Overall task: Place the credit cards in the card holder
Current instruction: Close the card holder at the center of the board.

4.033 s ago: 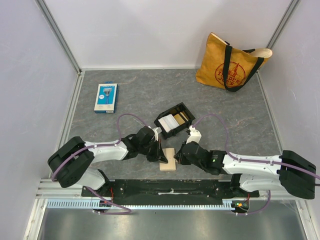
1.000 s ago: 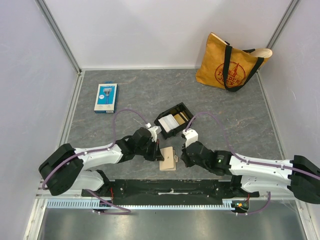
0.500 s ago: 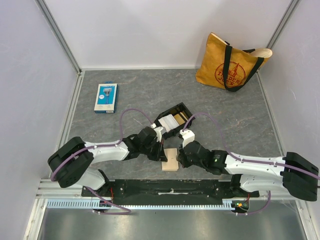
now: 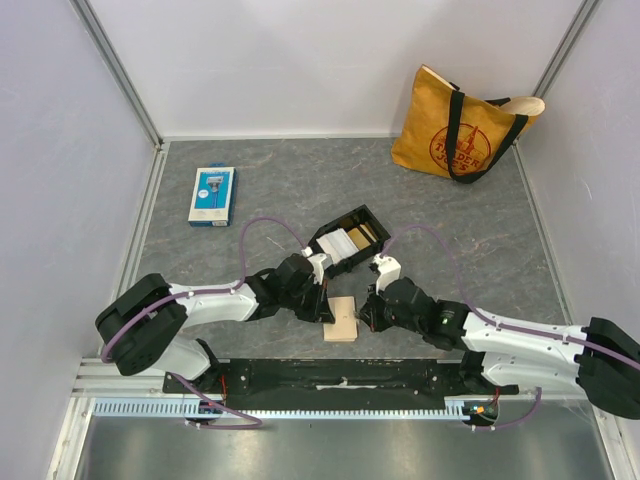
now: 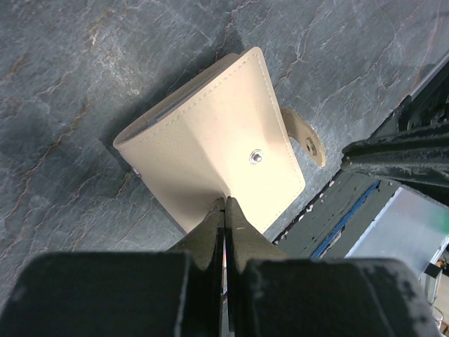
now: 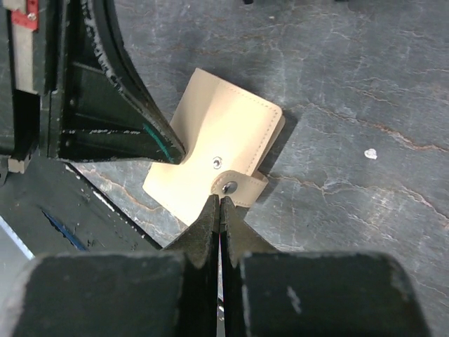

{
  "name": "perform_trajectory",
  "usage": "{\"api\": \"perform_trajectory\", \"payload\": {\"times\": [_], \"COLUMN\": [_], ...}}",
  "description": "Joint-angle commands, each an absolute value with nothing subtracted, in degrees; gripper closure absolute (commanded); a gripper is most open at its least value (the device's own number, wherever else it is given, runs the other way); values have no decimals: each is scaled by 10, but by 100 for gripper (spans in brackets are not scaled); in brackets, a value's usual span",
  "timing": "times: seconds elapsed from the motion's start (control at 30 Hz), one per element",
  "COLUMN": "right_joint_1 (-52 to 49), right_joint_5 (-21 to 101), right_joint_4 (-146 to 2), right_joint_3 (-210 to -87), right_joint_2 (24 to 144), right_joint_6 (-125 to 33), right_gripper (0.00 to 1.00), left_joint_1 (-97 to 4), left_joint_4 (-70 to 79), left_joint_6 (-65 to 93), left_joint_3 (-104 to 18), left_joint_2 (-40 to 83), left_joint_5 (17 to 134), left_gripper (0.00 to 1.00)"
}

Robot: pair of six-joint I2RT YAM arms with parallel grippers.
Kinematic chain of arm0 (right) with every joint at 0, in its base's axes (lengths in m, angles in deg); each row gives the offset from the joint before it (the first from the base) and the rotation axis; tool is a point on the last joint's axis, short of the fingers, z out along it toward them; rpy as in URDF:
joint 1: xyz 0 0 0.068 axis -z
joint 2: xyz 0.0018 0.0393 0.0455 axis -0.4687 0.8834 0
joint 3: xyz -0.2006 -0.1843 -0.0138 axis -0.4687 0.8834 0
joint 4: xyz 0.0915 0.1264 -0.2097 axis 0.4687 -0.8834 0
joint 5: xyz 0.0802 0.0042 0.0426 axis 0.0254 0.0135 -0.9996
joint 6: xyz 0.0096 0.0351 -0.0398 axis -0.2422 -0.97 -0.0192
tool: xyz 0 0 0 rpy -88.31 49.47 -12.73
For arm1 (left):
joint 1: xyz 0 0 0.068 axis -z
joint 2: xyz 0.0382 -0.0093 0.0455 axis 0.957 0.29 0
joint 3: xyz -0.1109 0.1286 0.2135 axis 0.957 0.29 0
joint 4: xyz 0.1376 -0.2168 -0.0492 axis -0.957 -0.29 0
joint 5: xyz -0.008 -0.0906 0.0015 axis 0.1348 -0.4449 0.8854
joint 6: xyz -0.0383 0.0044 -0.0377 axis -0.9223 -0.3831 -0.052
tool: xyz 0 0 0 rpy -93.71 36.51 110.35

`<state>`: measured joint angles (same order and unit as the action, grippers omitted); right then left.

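- Tan card holder [image 4: 341, 320] lies folded flat on the grey table [image 4: 250, 170], close to the near edge and between the two grippers. Its snap tab [image 6: 242, 189] is loose and sticks out on the right.
- Left gripper [image 5: 224, 205] has its fingers pressed together, tips touching the holder's left edge.
- Right gripper [image 6: 219, 203] likewise has its fingers pressed together, tips just short of the tab. They do not pinch it.
- White and gold credit cards [image 4: 340, 243] sit in a black tray [image 4: 338, 224] just beyond the holder.
- Blue-and-white package [image 4: 212, 195] lies far left, and a tote bag [image 4: 460, 125] stands far right.
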<state>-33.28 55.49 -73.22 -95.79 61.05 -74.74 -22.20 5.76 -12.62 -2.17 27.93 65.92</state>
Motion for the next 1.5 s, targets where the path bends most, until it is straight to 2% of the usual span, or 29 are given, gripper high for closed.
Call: {"api": "perform_trajectory", "payload": {"times": [0.0, 0.6, 1.47], "right_joint_1": [-311, -275, -257], "right_joint_5": [539, 435, 421], "right_joint_4": [-702, -609, -598], "right_joint_3": [-940, -934, -952], "right_joint_2": [600, 691, 730], "right_joint_6": [-773, -775, -759], "right_gripper": [100, 100, 100], "left_joint_1": [-214, -213, -212], "left_joint_4": [45, 41, 39], "left_joint_6": [-110, -106, -98], "left_joint_3": [-30, -34, -47], "left_joint_2": [279, 276, 282], "left_joint_5": [671, 658, 647], "left_gripper": [98, 98, 98]}}
